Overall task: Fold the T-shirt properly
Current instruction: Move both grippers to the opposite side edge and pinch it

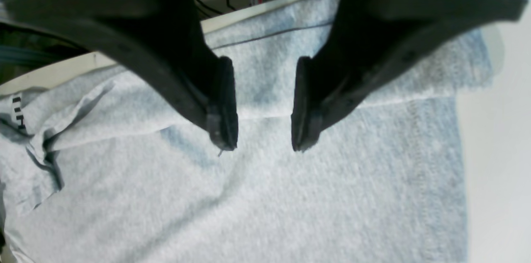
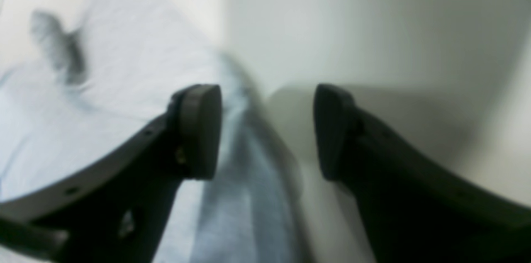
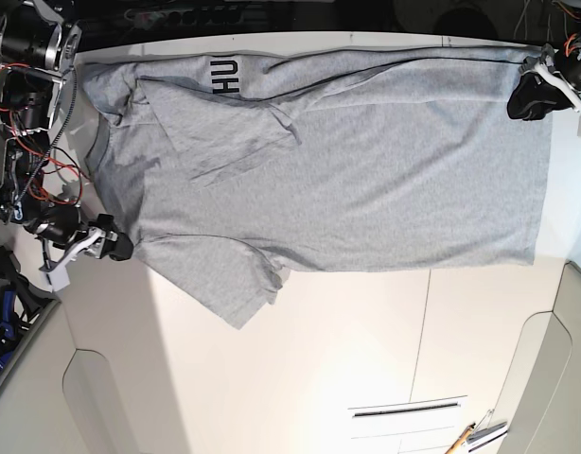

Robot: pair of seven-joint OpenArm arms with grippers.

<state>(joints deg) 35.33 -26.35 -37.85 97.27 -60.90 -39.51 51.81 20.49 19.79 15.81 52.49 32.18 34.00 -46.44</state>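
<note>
Fold hiding most of lettering (image 3: 225, 74) on T-shirt (image 3: 366, 170); right wrist view blurring; small items (image 3: 475, 435) at base view's edge staying unidentifiable.

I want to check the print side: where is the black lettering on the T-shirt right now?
In the base view the black lettering sits at the T-shirt's far edge, upper left, just above a folded-over flap.

My grey T-shirt (image 3: 366, 180) lies spread flat across the white table, neck toward the left of the base view, one side folded inward, black lettering peeking at the far edge.
</note>
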